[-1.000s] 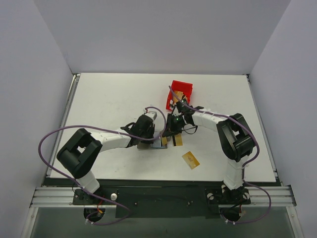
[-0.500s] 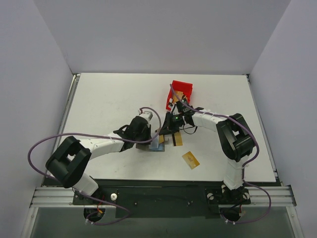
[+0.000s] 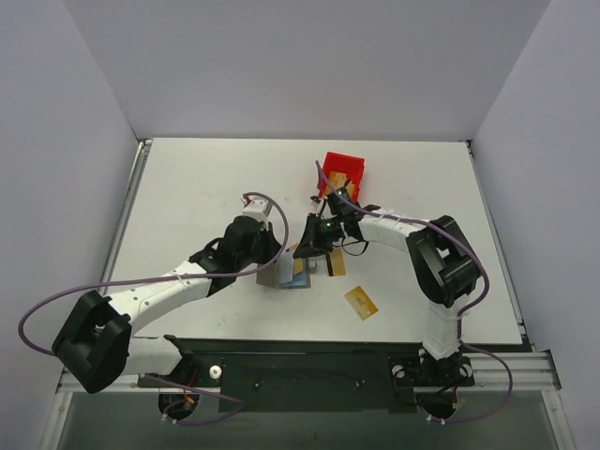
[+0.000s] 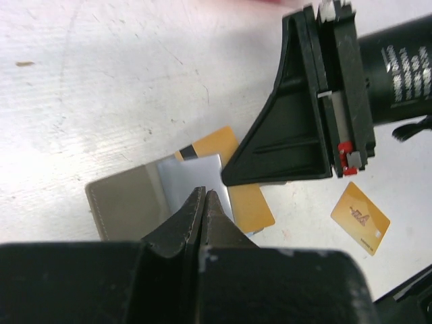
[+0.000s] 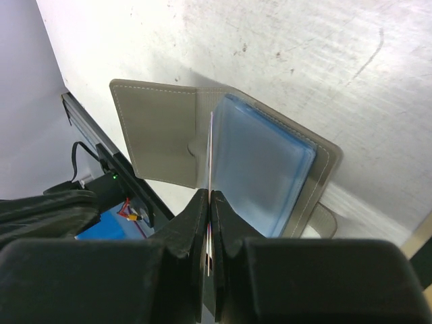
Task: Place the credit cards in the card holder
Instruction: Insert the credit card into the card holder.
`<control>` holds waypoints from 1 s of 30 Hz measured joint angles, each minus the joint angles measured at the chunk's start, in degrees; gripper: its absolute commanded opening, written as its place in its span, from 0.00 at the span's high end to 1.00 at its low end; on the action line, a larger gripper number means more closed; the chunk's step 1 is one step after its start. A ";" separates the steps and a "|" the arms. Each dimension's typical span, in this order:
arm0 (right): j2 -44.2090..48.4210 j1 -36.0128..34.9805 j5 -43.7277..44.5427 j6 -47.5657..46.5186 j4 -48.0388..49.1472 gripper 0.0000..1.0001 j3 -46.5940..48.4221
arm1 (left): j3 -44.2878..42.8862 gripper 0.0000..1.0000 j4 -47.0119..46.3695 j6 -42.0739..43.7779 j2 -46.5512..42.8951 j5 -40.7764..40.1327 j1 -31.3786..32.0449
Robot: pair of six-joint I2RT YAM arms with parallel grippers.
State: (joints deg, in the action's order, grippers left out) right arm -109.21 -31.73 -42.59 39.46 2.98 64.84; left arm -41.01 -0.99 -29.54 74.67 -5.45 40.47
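Right tool [image 5: 209, 197] tight on a credit card [image 4: 253, 206]

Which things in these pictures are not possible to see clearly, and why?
Right wrist: thin sheet in the right gripper is edge-on; card or card holder sleeve, unclear.
Left wrist: the right gripper overlaps the gold card; its full outline is hidden.
Top: red bin's inside is too small, partly behind the right arm's cable.

white table [image 3: 206, 187] bears an open card holder [image 3: 273, 275], gold cards [image 3: 361, 302] and a red bin [image 3: 343, 169].
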 measured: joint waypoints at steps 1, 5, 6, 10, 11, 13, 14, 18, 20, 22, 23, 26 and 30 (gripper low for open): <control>0.00 -0.31 -0.02 0.13 0.07 1.00 0.04 | 0.20 1.00 0.02 0.02 -0.98 -0.74 -0.22; -0.59 -1.55 -0.09 1.07 0.52 1.00 0.98 | 0.63 1.00 0.31 0.15 -3.28 -2.99 -0.92; -0.74 -1.81 -0.07 1.29 0.85 1.00 1.14 | 0.85 1.00 0.44 0.20 -3.67 -3.37 -1.05; -1.05 -2.51 0.02 2.54 1.88 1.00 1.27 | 1.51 1.00 0.66 0.20 -4.15 -3.78 -1.20; -1.05 -2.51 0.07 2.64 2.05 1.00 1.29 | 1.70 1.00 0.63 0.20 -4.15 -3.78 -1.20; -1.05 -2.51 0.17 2.80 2.19 1.00 1.38 | 2.10 1.00 0.85 0.20 -4.15 -3.78 -1.20; -1.05 -2.51 0.24 2.80 2.19 1.00 1.42 | 2.21 1.00 0.85 0.20 -4.15 -3.78 -1.20; -1.05 -2.51 0.39 2.80 2.08 1.00 2.21 | 2.58 1.00 0.85 0.20 -4.15 -3.78 -1.20; -1.05 -2.51 0.42 2.80 2.01 1.00 2.54 | 2.75 1.00 0.83 0.22 -4.15 -3.78 -1.22; -1.05 -2.56 0.39 2.80 1.95 1.00 2.89 | 2.86 1.00 0.83 0.22 -4.15 -3.76 -1.27; -1.05 -2.71 0.39 2.80 1.92 1.00 3.02 | 2.93 1.00 0.83 0.22 -4.15 -3.78 -1.33; -1.05 -2.91 0.42 2.80 1.57 1.00 3.61 | 3.06 1.00 0.85 0.22 -4.17 -3.78 -1.60; -1.05 -3.32 0.33 2.78 1.22 1.00 4.48 | 3.37 1.00 0.85 0.20 -4.42 -3.80 -1.86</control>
State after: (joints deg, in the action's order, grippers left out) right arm -110.26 -35.05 -42.26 42.24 4.21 69.32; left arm -37.65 -0.14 -29.34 70.26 -9.26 38.61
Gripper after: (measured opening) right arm 0.002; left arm 0.025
